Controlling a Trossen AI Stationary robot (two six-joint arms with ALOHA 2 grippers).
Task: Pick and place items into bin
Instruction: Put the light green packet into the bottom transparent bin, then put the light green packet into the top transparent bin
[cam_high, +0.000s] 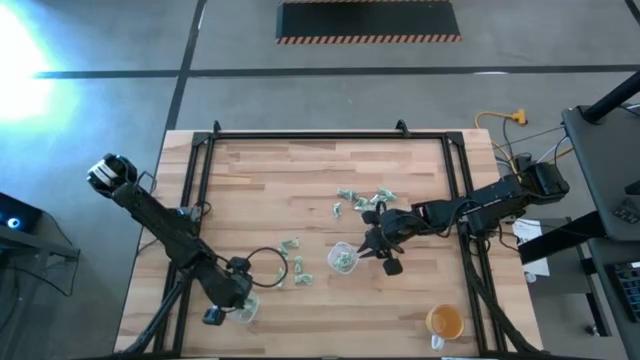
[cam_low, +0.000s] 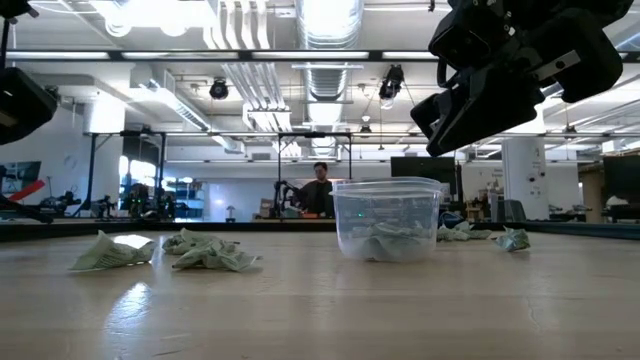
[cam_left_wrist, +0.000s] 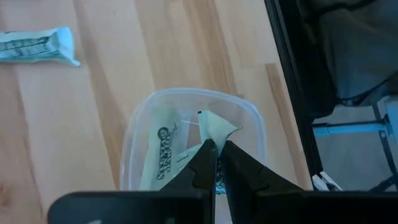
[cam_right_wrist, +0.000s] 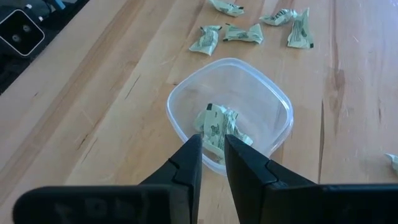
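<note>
upright, wrapper pinched by left gripper

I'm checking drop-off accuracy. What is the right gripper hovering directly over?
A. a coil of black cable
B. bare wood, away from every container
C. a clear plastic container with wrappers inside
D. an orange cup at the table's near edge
C: the right wrist view shows the right gripper poised above the clear plastic container, with green-and-white wrappers lying inside.

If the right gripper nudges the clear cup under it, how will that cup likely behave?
The clear cup looks thin-walled and holds only a few wrappers, so it is probably light and would slide on the smooth table. Its squat shape makes tipping unlikely. The right gripper hangs above it.
</note>
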